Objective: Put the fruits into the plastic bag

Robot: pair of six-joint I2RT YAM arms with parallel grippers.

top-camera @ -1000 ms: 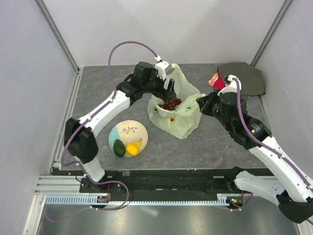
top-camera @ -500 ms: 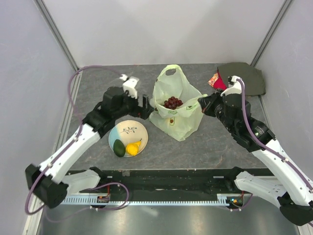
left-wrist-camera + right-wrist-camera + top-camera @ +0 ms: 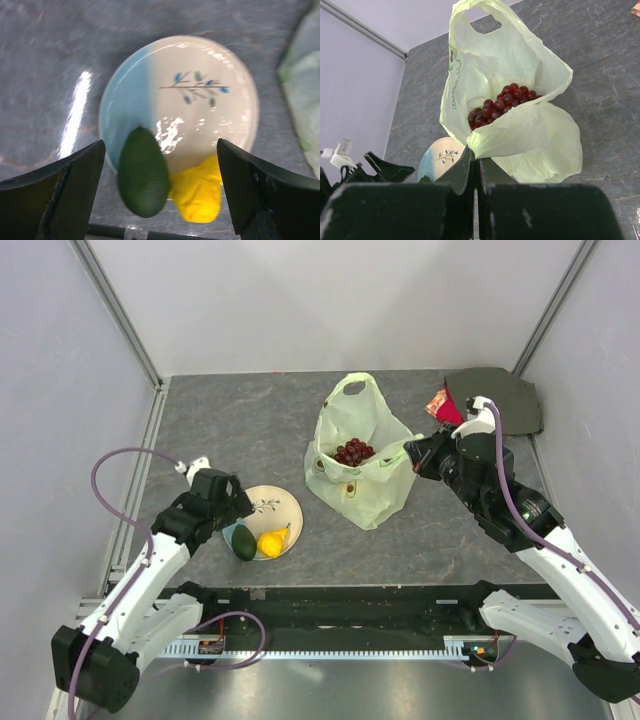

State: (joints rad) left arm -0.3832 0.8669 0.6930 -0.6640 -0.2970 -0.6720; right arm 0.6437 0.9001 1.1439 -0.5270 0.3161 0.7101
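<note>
Avocado, lemon on plate below wide left claw, right claw pinching bag

leaf-sprig plate on grey table; dark cloth far corner.

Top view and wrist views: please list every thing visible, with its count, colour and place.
bag: one, pale green, centre of the table
grapes: one bunch, dark red, inside the bag
plate: one, pale with a leaf sprig, left of the bag
avocado: one, green, on the plate's near edge
lemon: one, yellow, on the plate beside the avocado
cloth: one, dark green and red, far right corner
table: one, grey
left fingers: black, open, above the plate
right fingers: black, shut on the bag's rim
</note>
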